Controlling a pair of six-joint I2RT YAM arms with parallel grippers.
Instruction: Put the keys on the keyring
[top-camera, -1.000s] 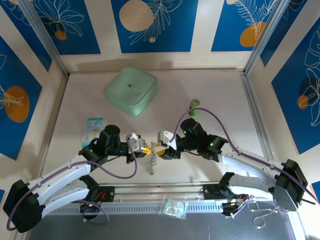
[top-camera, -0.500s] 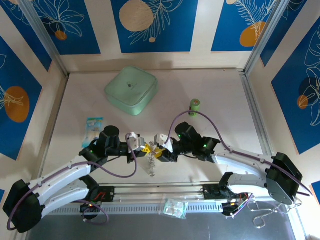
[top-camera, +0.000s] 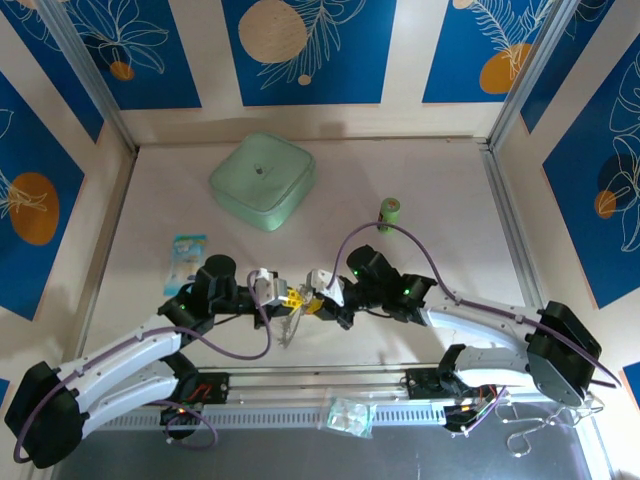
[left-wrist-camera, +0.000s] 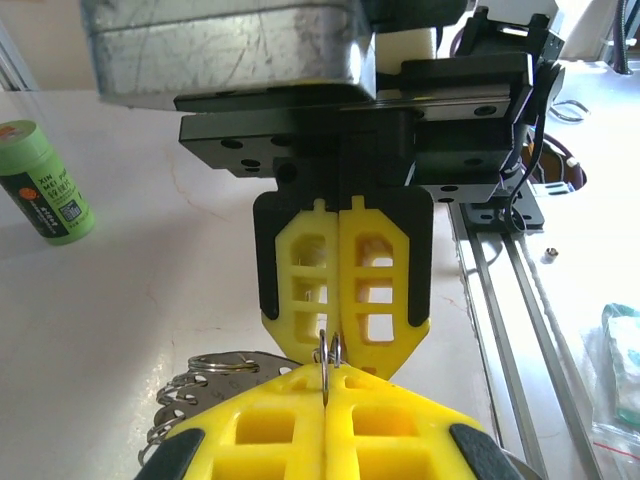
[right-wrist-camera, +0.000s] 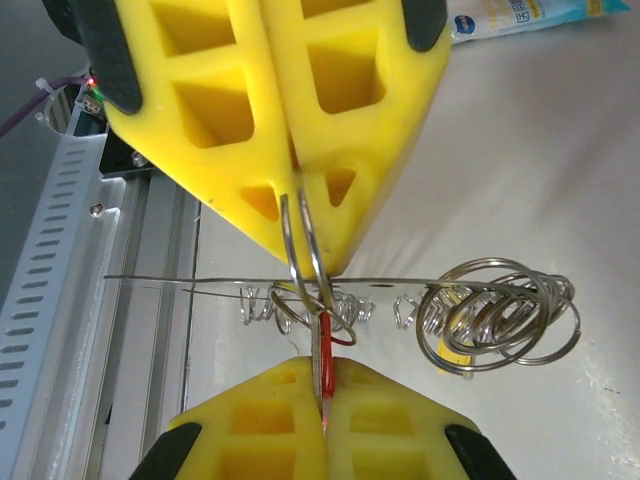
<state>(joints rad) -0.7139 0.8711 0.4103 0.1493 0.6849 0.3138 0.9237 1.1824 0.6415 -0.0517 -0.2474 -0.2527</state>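
Observation:
My left gripper (top-camera: 291, 298) and right gripper (top-camera: 314, 302) meet tip to tip above the table's near middle. The left gripper (left-wrist-camera: 327, 378) is shut on the keyring (left-wrist-camera: 330, 352), a thin silver split ring seen edge-on. In the right wrist view that keyring (right-wrist-camera: 300, 245) hangs from the left fingers (right-wrist-camera: 270, 110). My right gripper (right-wrist-camera: 322, 405) is shut on the red-headed key (right-wrist-camera: 324, 362), whose top touches the ring. A flat metal strip (right-wrist-camera: 200, 281) with several more rings (right-wrist-camera: 500, 315) dangles there. A small yellow piece (right-wrist-camera: 452, 357) shows behind them, mostly hidden.
A pale green square lid (top-camera: 262, 180) lies at the back. A green cylinder (top-camera: 390, 210) stands to the right of the middle. A blue packet (top-camera: 188, 255) lies at the left. The metal rail (top-camera: 330, 385) and a plastic bag (top-camera: 348, 415) are at the near edge.
My right gripper has shut on the red key and moved down a little at the left gripper's tips. The hanging rings have swung slightly left.

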